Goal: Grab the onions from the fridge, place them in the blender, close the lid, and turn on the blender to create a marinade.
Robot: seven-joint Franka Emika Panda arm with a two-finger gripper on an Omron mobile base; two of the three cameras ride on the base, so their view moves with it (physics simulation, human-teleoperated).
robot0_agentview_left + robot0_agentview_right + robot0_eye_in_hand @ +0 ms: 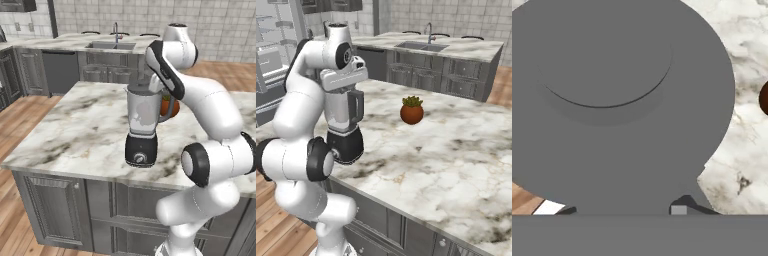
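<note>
On the marble island counter (75, 135), toward its left, stands the blender (142, 125): a translucent grey jug on a black rounded base with a silver dial at the front. The jug's wall is cloudy, and what lies inside it cannot be made out. The dark grey lid (619, 100) sits over the jug's mouth, its round raised knob showing large in the hand view. The gripper (152, 82) hangs directly above this lid, very near it; the fingertips are hidden behind the arm and the lid, so whether they touch it cannot be told, though the jaws are well apart with the lid seen between them. To the right of the blender, well apart from it in the right base view, a small brown pot with a green plant (412, 111) rests on the counter. No writing or label can be read on the blender, the pot or the cabinets. Behind the island, a second counter carries a sink (423, 46) with a faucet.
</note>
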